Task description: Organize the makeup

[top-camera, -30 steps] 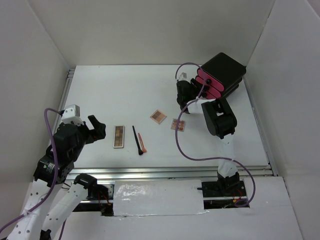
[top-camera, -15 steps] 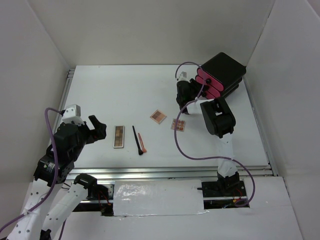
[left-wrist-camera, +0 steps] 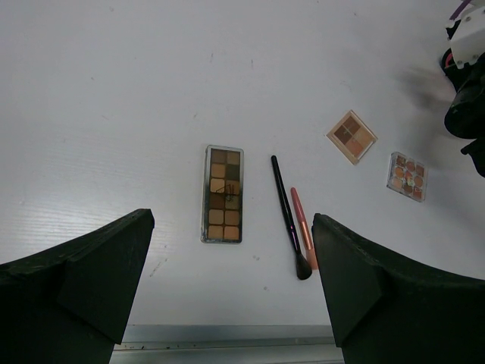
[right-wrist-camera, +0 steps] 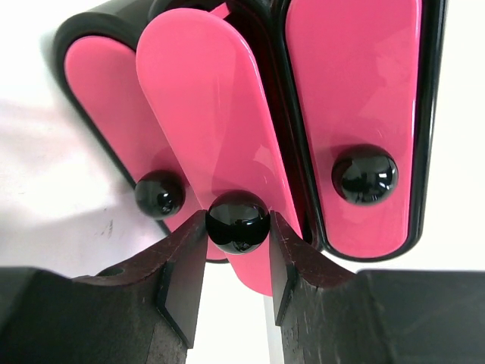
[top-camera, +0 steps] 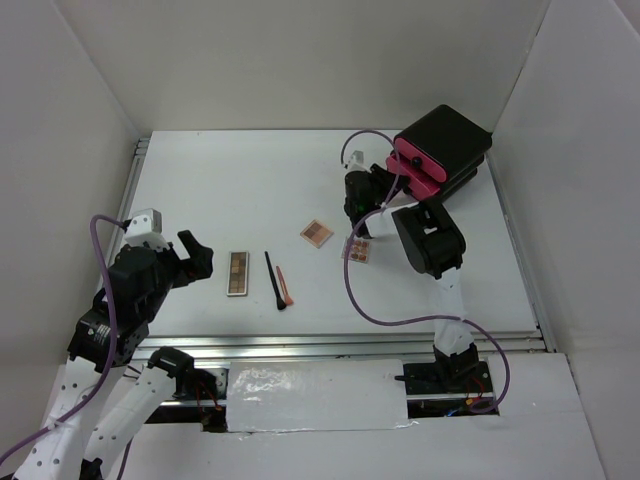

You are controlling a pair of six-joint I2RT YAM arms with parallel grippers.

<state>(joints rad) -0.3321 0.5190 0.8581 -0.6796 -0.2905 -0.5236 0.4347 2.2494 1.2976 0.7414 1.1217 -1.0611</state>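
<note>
The narrow brown palette (top-camera: 238,273) lies on the table at the left; it also shows in the left wrist view (left-wrist-camera: 223,193). A black brush (top-camera: 273,280) and an orange brush (top-camera: 284,285) lie beside it. Two square tan palettes (top-camera: 316,233) (top-camera: 358,250) lie in the middle. My left gripper (top-camera: 193,256) is open and empty, above the table left of the brown palette. My right gripper (right-wrist-camera: 236,262) is shut on the black knob (right-wrist-camera: 237,221) of the middle pink drawer (right-wrist-camera: 216,129), which is pulled out of the black box (top-camera: 450,145).
The black box has two other pink drawers (right-wrist-camera: 352,114), shut, each with a black knob. White walls enclose the table on three sides. A metal rail (top-camera: 330,345) runs along the near edge. A purple cable (top-camera: 370,305) hangs from the right arm.
My right gripper has moved left, away from the box, pulling the middle pink drawer out by its knob. The left arm and the makeup have not moved.
</note>
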